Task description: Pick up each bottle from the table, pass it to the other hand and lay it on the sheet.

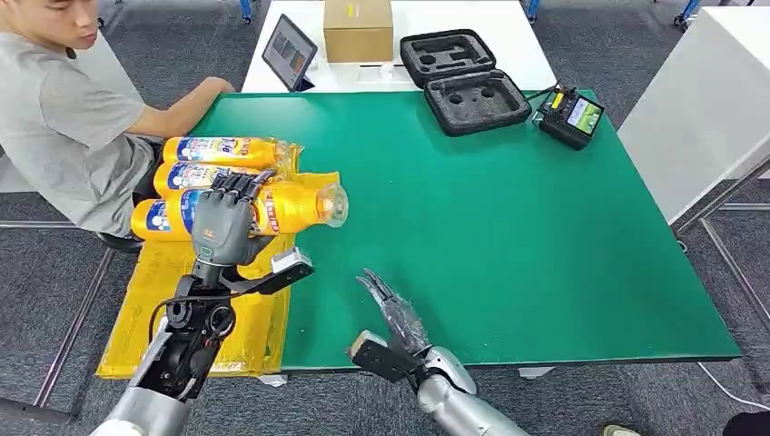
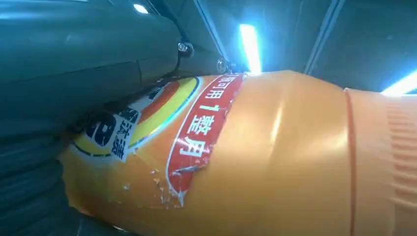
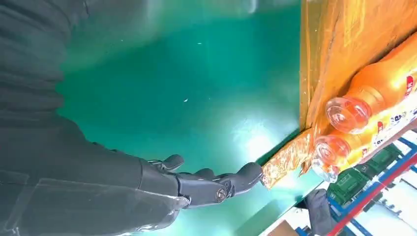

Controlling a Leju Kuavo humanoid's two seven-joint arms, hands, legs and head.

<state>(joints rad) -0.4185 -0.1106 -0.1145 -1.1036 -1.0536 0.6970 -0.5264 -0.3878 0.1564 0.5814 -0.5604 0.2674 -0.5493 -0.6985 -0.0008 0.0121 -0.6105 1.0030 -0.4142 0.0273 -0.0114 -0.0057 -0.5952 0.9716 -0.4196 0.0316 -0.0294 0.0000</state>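
Note:
Three orange bottles with blue-and-white labels lie side by side at the far end of the yellow sheet (image 1: 163,318), which covers the table's left edge. My left hand (image 1: 222,222) grips a fourth bottle (image 1: 291,207) around its middle, fingers curled over it and its clear cap pointing right. Up close, the left wrist view shows that bottle (image 2: 275,157) pressed against my left hand (image 2: 74,73). The other three bottles (image 1: 227,150) (image 1: 192,174) lie under and beyond it. My right hand (image 1: 390,309) hovers open over the green table near its front edge, empty, fingers (image 3: 206,182) stretched toward the sheet (image 3: 334,59).
A seated person (image 1: 64,118) rests an arm on the table's far left corner. At the back stand a tablet (image 1: 289,50), a cardboard box (image 1: 358,29), an open black foam case (image 1: 463,82) and a black device with a screen (image 1: 570,115). A bare stretch of green table top (image 1: 527,236) lies to the right.

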